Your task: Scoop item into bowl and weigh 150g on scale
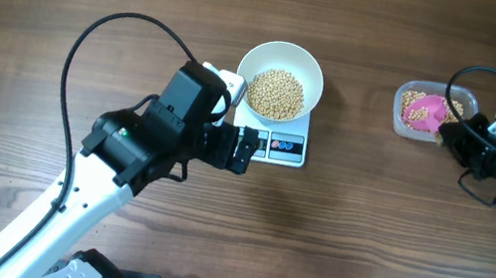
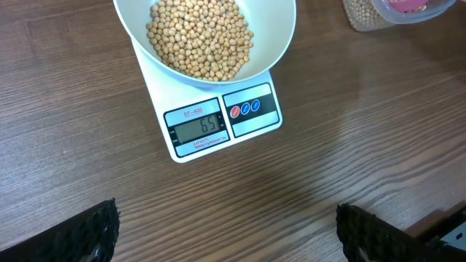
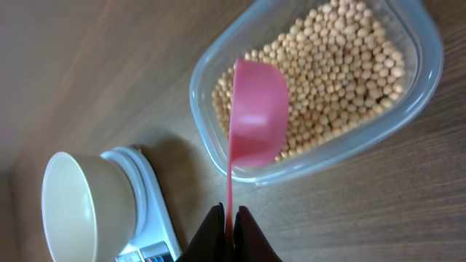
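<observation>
The white bowl [image 1: 251, 59] stands on the white scale [image 1: 285, 147] with a heap of beige beans [image 1: 277, 94] inside. In the left wrist view the bowl [image 2: 131, 29] and its beans [image 2: 200, 36] sit above the scale [image 2: 222, 120], whose display shows two digits. My left gripper [image 2: 226, 218] hangs open over bare wood just in front of the scale, holding nothing. My right gripper [image 3: 231, 215] is shut on the thin handle of a pink scoop [image 3: 258, 116]. The scoop's cup rests in the clear tub [image 3: 320, 156] on more beans [image 3: 342, 73].
The clear tub [image 1: 401, 119] stands at the right of the wooden table, about a hand's width from the scale. The left arm's black cable [image 1: 94, 32] loops over the table at the left. The right arm's cable [image 1: 466, 75] arcs beside the tub.
</observation>
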`<action>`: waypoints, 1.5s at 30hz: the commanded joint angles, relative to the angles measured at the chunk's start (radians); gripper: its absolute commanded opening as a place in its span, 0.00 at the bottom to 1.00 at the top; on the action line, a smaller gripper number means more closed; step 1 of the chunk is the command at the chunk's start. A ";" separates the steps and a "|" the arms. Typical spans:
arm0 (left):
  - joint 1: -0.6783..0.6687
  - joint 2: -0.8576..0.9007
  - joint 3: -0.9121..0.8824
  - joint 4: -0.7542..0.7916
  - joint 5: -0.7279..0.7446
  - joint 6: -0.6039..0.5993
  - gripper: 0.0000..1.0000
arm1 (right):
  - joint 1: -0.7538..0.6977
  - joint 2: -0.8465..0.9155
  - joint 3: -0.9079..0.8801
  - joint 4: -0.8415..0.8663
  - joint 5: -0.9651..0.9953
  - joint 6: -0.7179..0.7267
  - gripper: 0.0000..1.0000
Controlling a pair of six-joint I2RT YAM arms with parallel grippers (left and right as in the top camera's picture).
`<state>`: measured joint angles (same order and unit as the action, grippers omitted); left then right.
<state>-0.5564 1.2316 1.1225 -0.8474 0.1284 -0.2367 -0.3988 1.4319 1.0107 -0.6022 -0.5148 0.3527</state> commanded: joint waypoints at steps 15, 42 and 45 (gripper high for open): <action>-0.005 -0.001 -0.004 0.002 -0.010 0.021 1.00 | 0.000 -0.014 0.025 0.014 -0.032 0.199 0.04; -0.005 -0.001 -0.004 0.002 -0.010 0.021 1.00 | 0.004 -0.014 -0.026 -0.163 -0.127 0.443 0.79; -0.005 -0.001 -0.004 0.002 -0.010 0.021 1.00 | 0.018 -0.014 -0.099 -0.137 -0.132 0.489 0.84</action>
<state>-0.5564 1.2316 1.1225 -0.8474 0.1284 -0.2367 -0.3969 1.4307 0.9813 -0.7502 -0.6147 0.7261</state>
